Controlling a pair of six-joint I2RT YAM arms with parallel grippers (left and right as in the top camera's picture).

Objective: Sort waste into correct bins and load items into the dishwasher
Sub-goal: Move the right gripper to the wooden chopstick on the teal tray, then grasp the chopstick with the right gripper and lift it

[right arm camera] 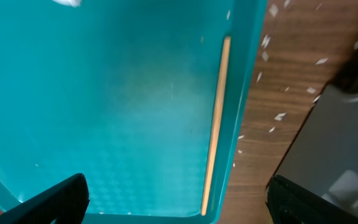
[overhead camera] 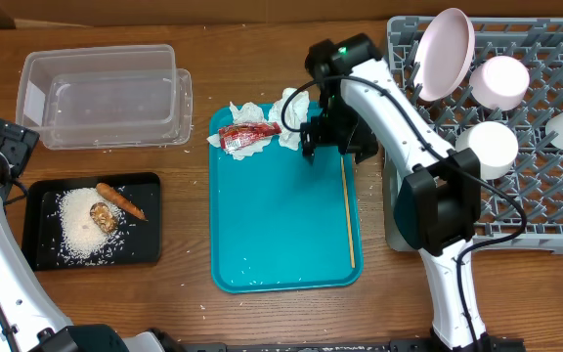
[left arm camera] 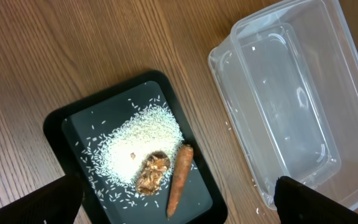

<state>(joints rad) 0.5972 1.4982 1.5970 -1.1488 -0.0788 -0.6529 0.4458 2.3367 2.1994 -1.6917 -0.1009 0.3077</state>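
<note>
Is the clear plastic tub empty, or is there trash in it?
Empty. The clear tub shows only its bare bottom; the napkins and wrapper lie on the teal tray.

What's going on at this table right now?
The right tool hangs open over the teal tray, where napkins, a wrapper and a chopstick lie. Dishes sit in the rack. Rice, a carrot and a brown lump lie in the black tray; the tub is empty. The left tool, also open, hovers above them.
</note>
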